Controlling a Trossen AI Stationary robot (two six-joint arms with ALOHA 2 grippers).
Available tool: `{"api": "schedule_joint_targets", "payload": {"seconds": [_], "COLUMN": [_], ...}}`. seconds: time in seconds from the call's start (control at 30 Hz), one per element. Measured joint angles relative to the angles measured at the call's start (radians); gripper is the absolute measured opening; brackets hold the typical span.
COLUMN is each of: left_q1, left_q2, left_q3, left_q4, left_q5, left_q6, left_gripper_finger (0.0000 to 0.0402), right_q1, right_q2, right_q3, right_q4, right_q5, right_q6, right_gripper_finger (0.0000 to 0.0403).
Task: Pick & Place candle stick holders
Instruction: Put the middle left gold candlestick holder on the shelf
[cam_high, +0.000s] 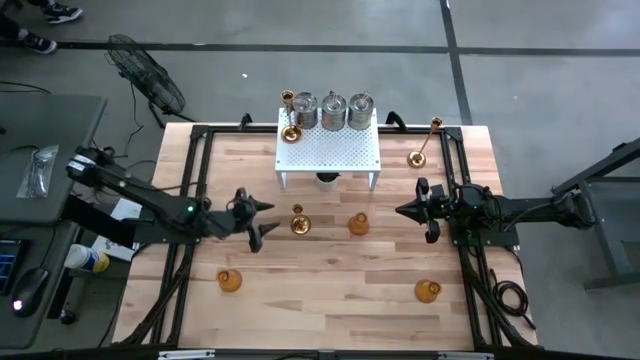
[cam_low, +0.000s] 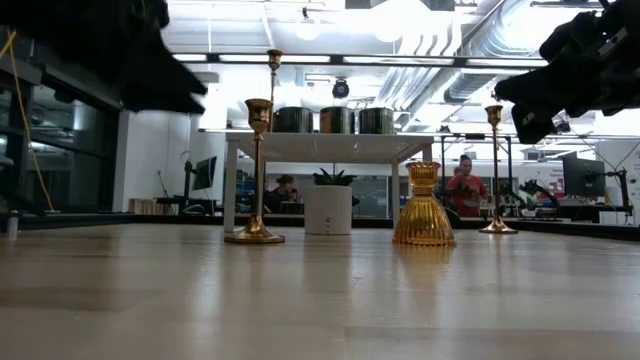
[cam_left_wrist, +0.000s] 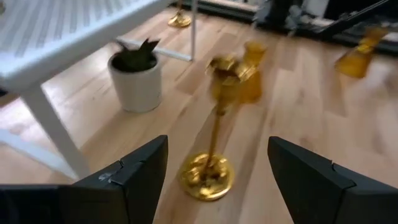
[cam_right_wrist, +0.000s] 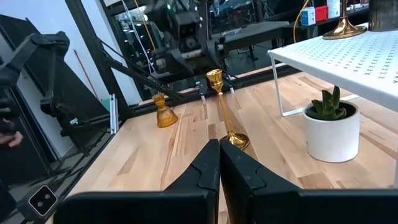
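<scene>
Left gripper (cam_left_wrist: 214, 180) jaws apart, nothing between them yet. Slim gold candlestick (cam_left_wrist: 214, 124) stands upright just ahead of jaws, round base (cam_left_wrist: 207, 177) nearly level with fingertips, long axis vertical, so stem should pass between open fingers on straight advance (stem looks blurred in left wrist view). Amber holder (cam_high: 358, 224) beyond it, farther from jaws. Right gripper (cam_right_wrist: 219, 163) jaws together, empty, faces same candlestick (cam_right_wrist: 222, 109) from well apart. Left arm nearer; judged the 1 to grasp.
</scene>
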Motion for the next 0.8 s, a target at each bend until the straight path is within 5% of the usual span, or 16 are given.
{"api": "schedule_joint_targets", "payload": {"seconds": [0.27,0.53,0.8], "left_q1": [0.003,0.011,0.080], "left_q2": [0.191,0.456,0.643], "left_q3": [-0.070,-0.061,0.026], "left_q4": [0.227,0.575,0.704], "left_q5": [-0.113,-0.124,-0.108], "left_q6": [0.051,0.060,0.060], "left_gripper_finger": [0.0269,0.0269,0.0269], "right_q1": [0.000,0.000,0.000], "right_q2": [0.001,0.001,0.001], "right_q3": [0.000,0.000,0.000], "right_q4": [0.000,0.000,0.000], "right_q5": [0.000,0.000,0.001], "right_q6": [0.000,0.000,0.000], "right_gripper_finger": [0.0003,0.0003,0.0003]}}
